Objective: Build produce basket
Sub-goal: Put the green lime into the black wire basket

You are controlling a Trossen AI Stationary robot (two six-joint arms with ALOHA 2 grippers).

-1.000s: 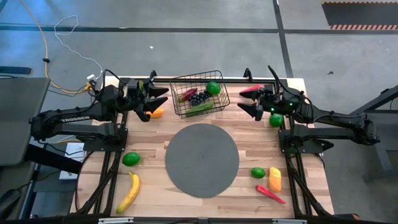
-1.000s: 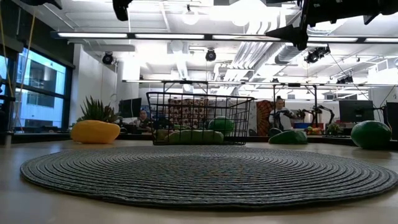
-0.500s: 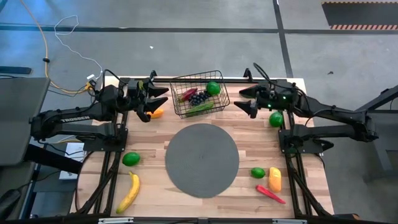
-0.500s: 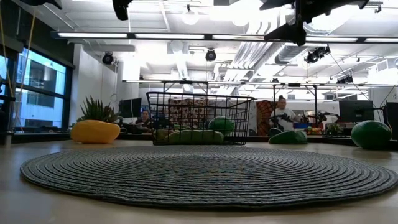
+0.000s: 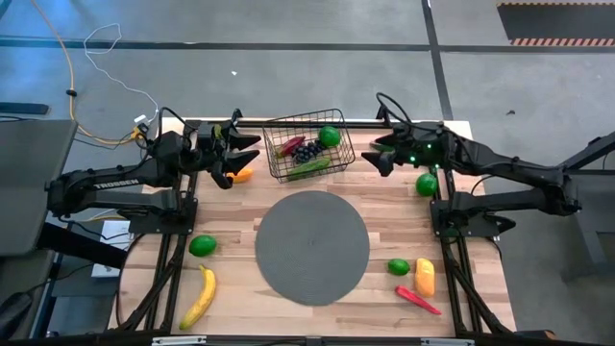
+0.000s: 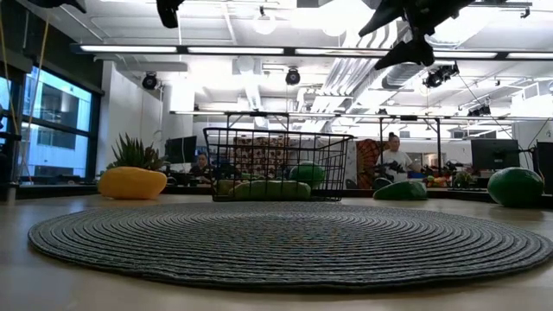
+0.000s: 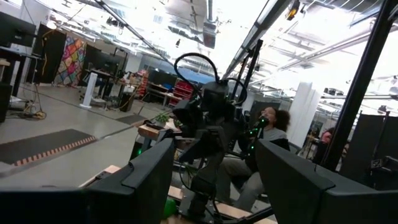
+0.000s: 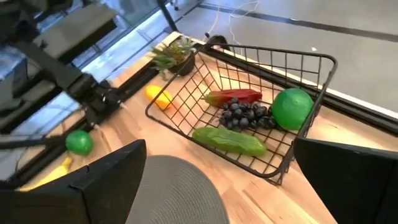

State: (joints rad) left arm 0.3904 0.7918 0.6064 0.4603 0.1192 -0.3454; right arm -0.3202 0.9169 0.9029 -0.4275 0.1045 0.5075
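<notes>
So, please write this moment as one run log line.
left gripper: open, empty, beside basket | right gripper: open, empty, right of basket | basket: lime, grapes, chilli, cucumber

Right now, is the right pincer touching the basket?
Apart. In the high view the right pincer hangs open beside the basket, with bare wood showing between them; the low view shows it well above the table.

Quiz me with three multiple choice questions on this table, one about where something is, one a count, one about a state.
1. Where is the banana?
A. in the basket
B. on the table's near left corner
C. on the mat

2. How many green limes lie outside the basket?
A. one
B. three
C. five

3. The right end effector is:
A. open and empty
B. gripping a chilli
C. inside the basket

Answers: 1 B, it lies beside the grey mat. 2 B, three show on the wood. 3 A, its fingers stand apart beside the basket.
</notes>
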